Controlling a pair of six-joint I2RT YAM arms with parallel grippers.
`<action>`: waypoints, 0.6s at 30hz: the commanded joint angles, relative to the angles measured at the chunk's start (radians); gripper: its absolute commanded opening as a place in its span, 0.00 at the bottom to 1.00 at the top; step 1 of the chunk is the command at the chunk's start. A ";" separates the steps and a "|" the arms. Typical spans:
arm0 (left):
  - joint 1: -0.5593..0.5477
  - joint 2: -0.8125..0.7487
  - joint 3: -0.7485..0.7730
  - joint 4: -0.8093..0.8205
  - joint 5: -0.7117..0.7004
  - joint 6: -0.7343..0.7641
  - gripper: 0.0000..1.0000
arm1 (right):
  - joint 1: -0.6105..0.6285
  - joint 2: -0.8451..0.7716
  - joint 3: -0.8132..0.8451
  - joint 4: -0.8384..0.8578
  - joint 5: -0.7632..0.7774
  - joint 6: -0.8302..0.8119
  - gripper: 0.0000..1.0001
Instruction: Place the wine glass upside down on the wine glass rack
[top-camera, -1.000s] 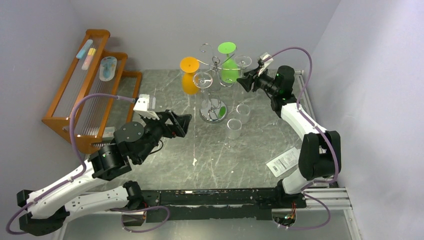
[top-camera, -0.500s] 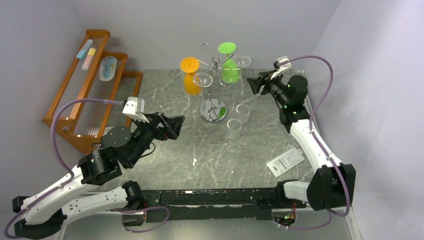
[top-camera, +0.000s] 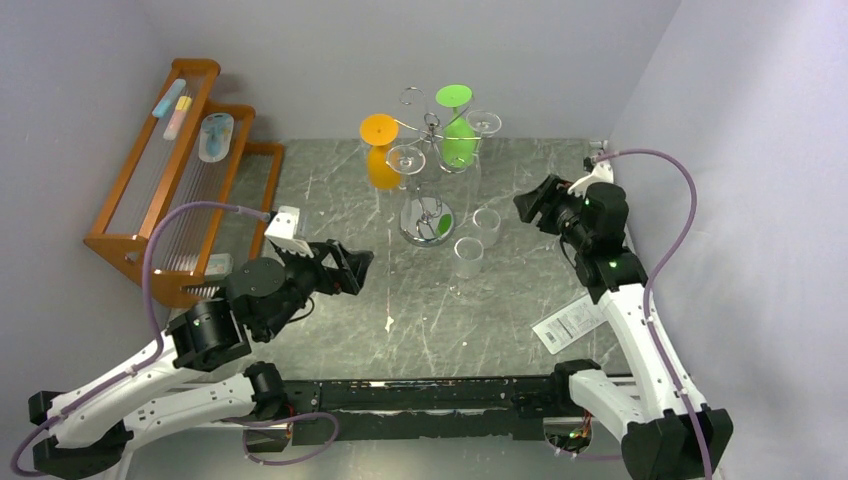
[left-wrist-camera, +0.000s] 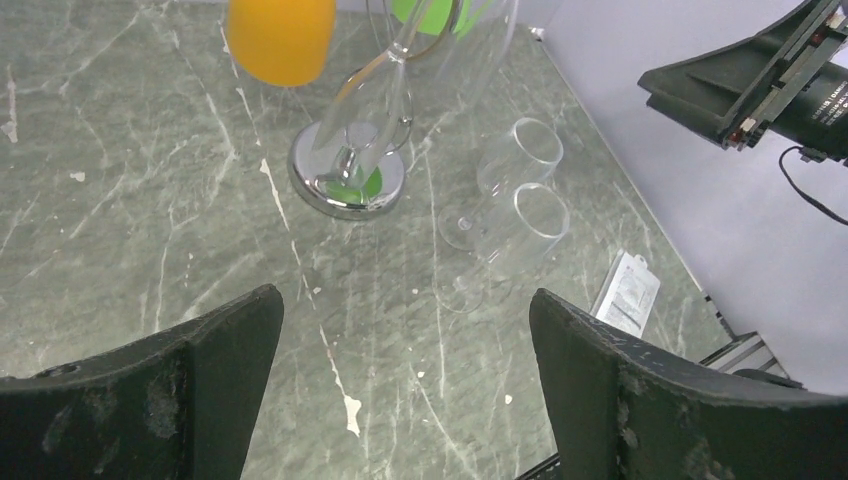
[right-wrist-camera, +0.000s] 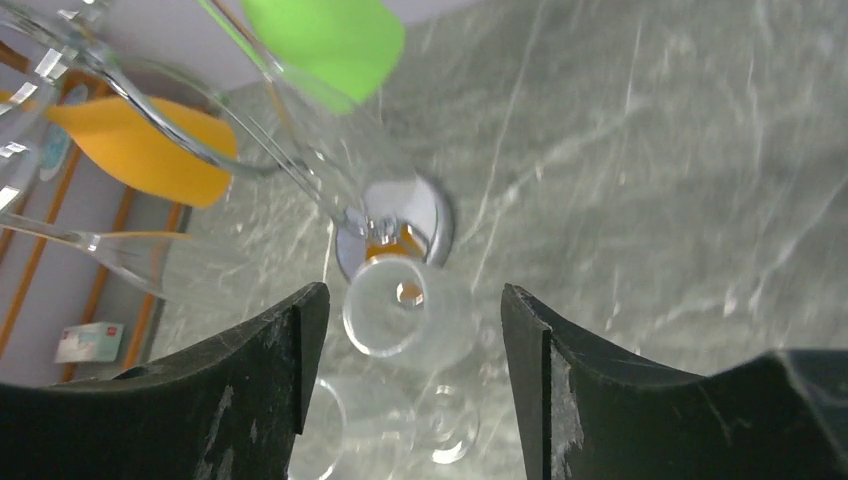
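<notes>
Two arms, both empty-handed. Your right gripper (top-camera: 530, 202) hangs over the table's right side, aimed at the rack, its claw spread with nothing between the fingers. Your left gripper (top-camera: 358, 272) hovers high over the marbled grey table (top-camera: 500, 320), claw spread wide. The clear wine glass (top-camera: 485, 122) hangs upside down by its foot on the thin chrome-wire wine glass rack (top-camera: 420, 228), near the orange glass (top-camera: 379, 150) and the green glass (top-camera: 460, 140). A second ago your right claw sat against that clear glass; it has since backed away.
</notes>
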 joint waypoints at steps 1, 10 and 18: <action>-0.004 0.010 -0.039 0.023 0.047 0.035 0.97 | -0.002 -0.020 -0.068 -0.186 -0.015 0.174 0.67; -0.004 0.094 -0.032 0.076 0.064 0.087 0.97 | 0.126 0.095 -0.075 -0.147 0.110 0.255 0.67; -0.004 0.171 0.006 0.060 0.041 0.097 0.97 | 0.228 0.192 -0.014 -0.123 0.323 0.313 0.59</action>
